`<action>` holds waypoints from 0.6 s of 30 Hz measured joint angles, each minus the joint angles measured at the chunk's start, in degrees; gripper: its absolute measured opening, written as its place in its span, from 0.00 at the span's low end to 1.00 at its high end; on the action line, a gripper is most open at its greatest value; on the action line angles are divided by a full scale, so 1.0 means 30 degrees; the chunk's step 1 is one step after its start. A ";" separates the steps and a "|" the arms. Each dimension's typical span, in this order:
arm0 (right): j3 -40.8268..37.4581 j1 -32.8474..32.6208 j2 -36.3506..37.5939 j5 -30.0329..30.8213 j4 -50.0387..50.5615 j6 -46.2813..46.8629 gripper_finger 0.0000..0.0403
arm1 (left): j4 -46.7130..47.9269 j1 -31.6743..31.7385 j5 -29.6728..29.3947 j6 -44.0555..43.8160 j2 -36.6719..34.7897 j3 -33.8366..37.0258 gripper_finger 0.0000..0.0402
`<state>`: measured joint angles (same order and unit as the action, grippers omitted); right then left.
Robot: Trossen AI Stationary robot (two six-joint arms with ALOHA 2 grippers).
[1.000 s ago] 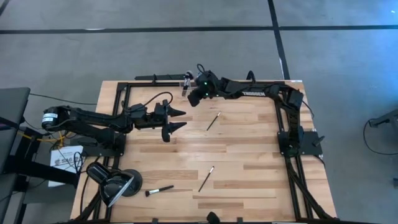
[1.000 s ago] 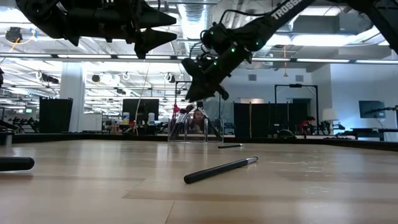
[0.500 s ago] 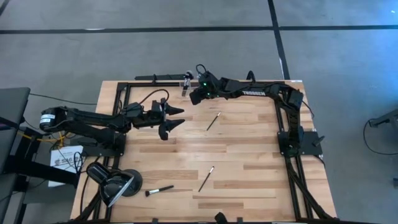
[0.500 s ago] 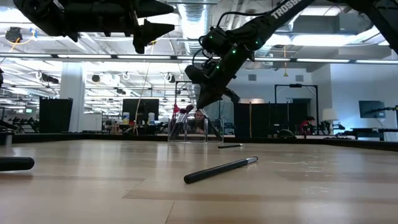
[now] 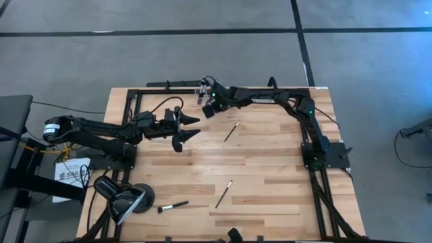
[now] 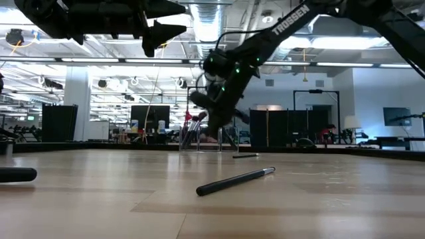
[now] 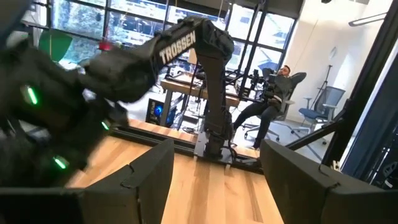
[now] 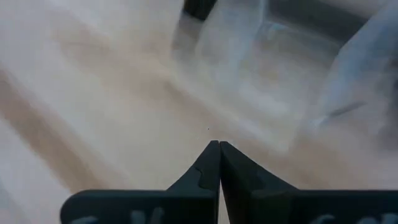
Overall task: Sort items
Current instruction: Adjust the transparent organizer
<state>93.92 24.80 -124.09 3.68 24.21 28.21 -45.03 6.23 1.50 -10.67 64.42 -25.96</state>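
Note:
Three slim dark brushes lie flat on the wooden table: one in the middle toward the far side (image 5: 231,131), one nearer the front (image 5: 224,193) (image 6: 236,180), and one at the front left (image 5: 173,206). A clear holder (image 5: 202,91) (image 6: 199,136) with more brushes standing in it sits at the far edge. My right gripper (image 5: 206,110) (image 8: 219,144) hangs tipped down just beside that holder, shut with nothing between its fingers. My left gripper (image 5: 194,126) (image 7: 217,180) floats open above the table's left middle, holding nothing.
A black desk lamp with a round head (image 5: 125,199) lies at the front left corner. A black frame (image 5: 169,86) runs round the table's edges. A person sits in a chair (image 7: 273,93) in the room beyond. Bare wood lies between the brushes.
My right gripper has sunk and reached toward the table's far left, closer to the clear holder, tipping more steeply downward. My left gripper has rolled slightly and stayed in place. The brushes on the table have not moved.

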 joint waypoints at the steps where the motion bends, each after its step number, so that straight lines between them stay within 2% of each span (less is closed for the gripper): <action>1: 0.0366 0.0037 0.0001 0.0055 -0.0429 -0.0004 0.00 | 0.0012 0.0026 0.0010 0.0005 0.0000 0.0000 0.59; 18: 0.1660 0.0560 -0.0780 -0.0334 0.1447 0.0252 0.00 | -0.0001 0.0027 0.0078 -0.0184 0.0000 0.0000 0.59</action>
<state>98.90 26.48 -126.43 2.68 28.55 28.96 -45.03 6.31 1.74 -11.22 64.42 -25.96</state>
